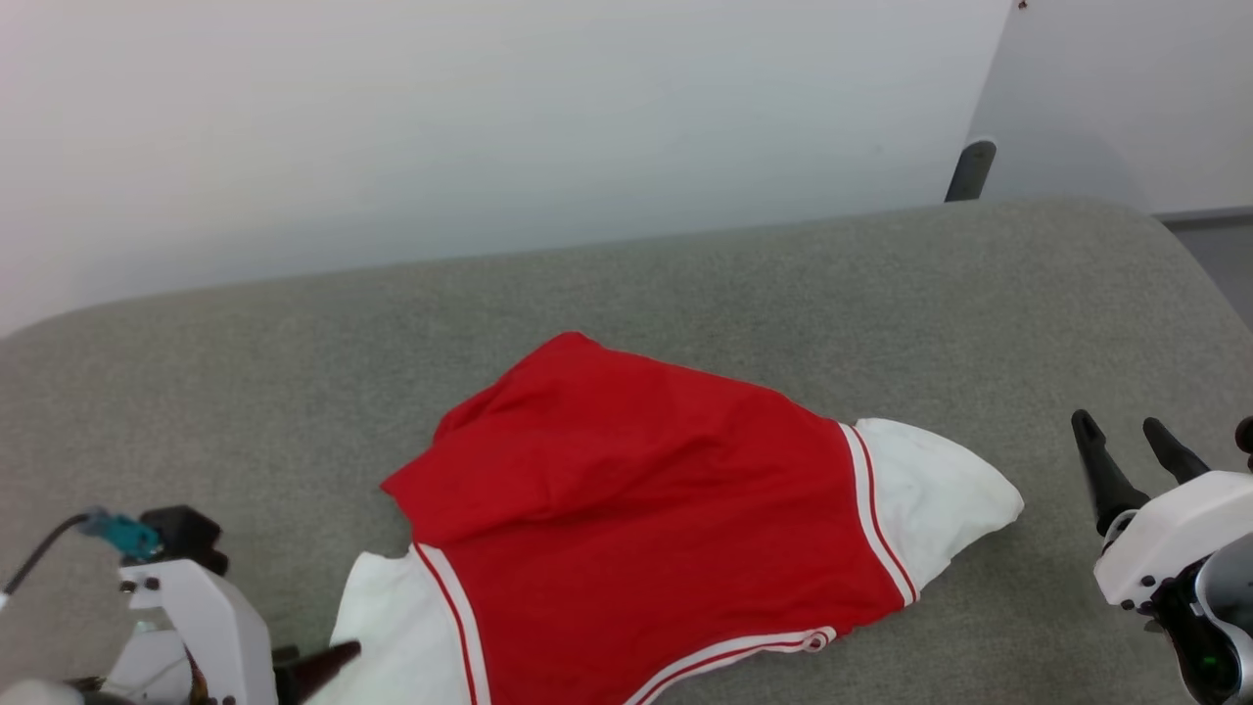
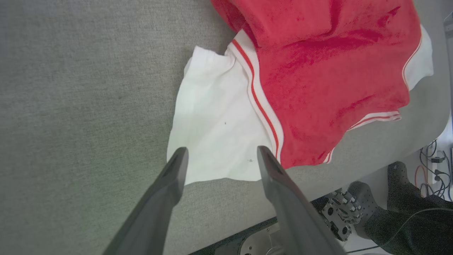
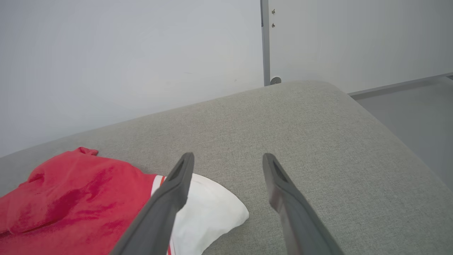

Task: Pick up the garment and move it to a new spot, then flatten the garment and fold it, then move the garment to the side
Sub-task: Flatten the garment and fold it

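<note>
Both grippers are hanging empty, fingers apart: your left gripper (image 2: 219,156) over the near left sleeve (image 2: 212,124), your right gripper (image 3: 228,161) just right of the right sleeve (image 3: 208,212). The garment (image 1: 636,490) is lying rumpled mid-cushion (image 1: 294,392); you should be pinching both sleeve ends deep and lifting evenly.

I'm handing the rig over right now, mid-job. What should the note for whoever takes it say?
Left gripper: open, empty, over the near white sleeve end of the garment.
Right gripper: open, empty, beside the other white sleeve end, apart from it.
Position: it lies rumpled on the grey cushion, near the front edge, red body doubled over itself.
Done: nothing visibly finished; neither flat nor neatly folded.
Left: grasp, reposition, flatten, fold, move aside.
</note>
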